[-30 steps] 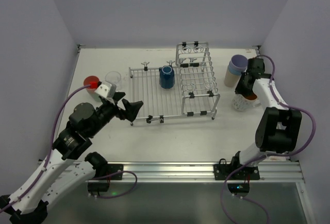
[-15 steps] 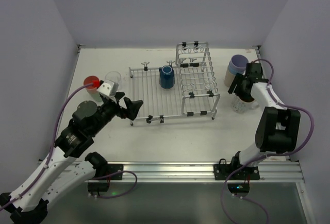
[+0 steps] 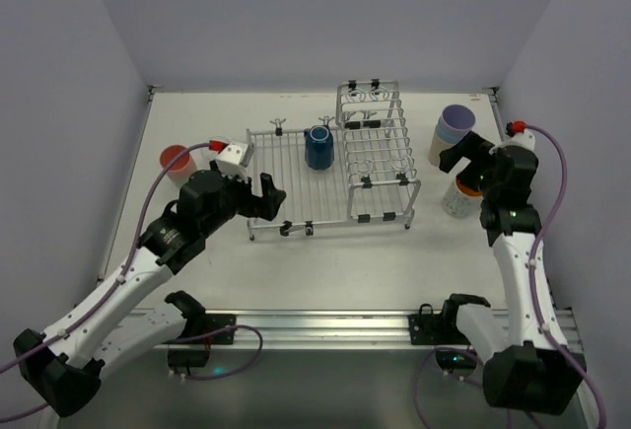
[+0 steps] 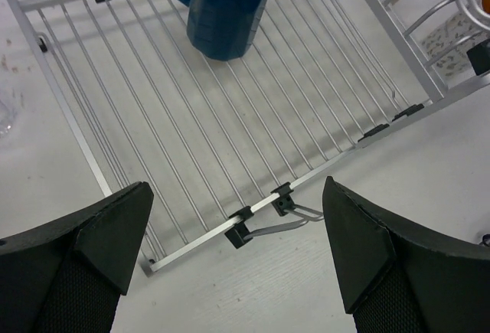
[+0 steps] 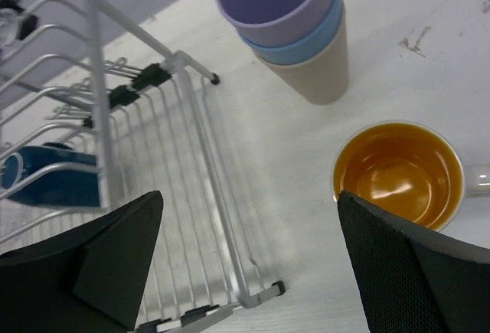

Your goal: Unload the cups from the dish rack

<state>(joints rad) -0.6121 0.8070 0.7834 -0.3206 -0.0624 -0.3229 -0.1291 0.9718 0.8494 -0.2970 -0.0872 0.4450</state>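
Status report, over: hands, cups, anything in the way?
Left hand open over dish rack. Right hand open above orange-lined mug, off the rack. Dark blue mug on rack's flat grid; path looks clear.

Mug (image 3: 317, 147) on dish rack (image 3: 291, 180), stacked cups (image 3: 452, 133) to its right, two cups (image 3: 175, 160) left

Dark blue mug (image 4: 226, 8): upper part cut off by the top edge, left wrist view.
Orange-lined cup (image 3: 455, 200): rim partly hidden behind the right arm (image 3: 508, 178), top view.
Clear cup (image 4: 6, 111): blurred sliver at the left edge.
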